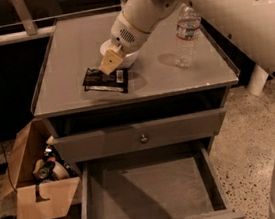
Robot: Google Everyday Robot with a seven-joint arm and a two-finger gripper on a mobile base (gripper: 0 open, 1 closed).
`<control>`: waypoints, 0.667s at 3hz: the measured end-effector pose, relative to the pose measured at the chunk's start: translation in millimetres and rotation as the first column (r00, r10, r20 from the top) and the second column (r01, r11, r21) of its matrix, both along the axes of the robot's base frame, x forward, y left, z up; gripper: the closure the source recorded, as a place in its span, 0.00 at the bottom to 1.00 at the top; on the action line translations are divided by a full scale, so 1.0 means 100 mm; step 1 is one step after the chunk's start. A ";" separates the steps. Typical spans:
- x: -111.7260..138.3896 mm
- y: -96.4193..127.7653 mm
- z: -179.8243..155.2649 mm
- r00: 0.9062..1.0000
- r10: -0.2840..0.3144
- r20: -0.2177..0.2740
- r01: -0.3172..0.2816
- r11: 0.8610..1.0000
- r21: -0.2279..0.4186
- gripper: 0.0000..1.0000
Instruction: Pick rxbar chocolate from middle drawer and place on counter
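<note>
The flat, black-wrapped rectangular rxbar chocolate (104, 80) is above the smooth grey bench (69, 50), near its front edge. The tan-tipped claw (112, 61) is at the bar's back edge, beside the white bowl (133, 59). Whether the claw is apart or together I cannot tell. The wide grey middle drawer (148, 191) is standing open below.

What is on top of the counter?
On the counter: a white bowl, a water bottle at the right. The rxbar chocolate is above the counter, near the front edge. The tool, at the bar's back edge, hides much of the bowl; its contents cannot be seen.
</note>
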State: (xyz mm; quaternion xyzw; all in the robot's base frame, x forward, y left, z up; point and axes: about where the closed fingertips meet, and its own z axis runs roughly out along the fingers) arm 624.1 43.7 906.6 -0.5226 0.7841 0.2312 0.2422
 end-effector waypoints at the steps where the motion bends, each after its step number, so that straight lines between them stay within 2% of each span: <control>1: 0.04 0.02 -0.12 1.000 0.017 -0.003 -0.017 1.000 0.000 1.00; 2: 0.09 0.05 -0.19 0.999 0.050 -0.006 -0.050 0.999 -0.007 1.00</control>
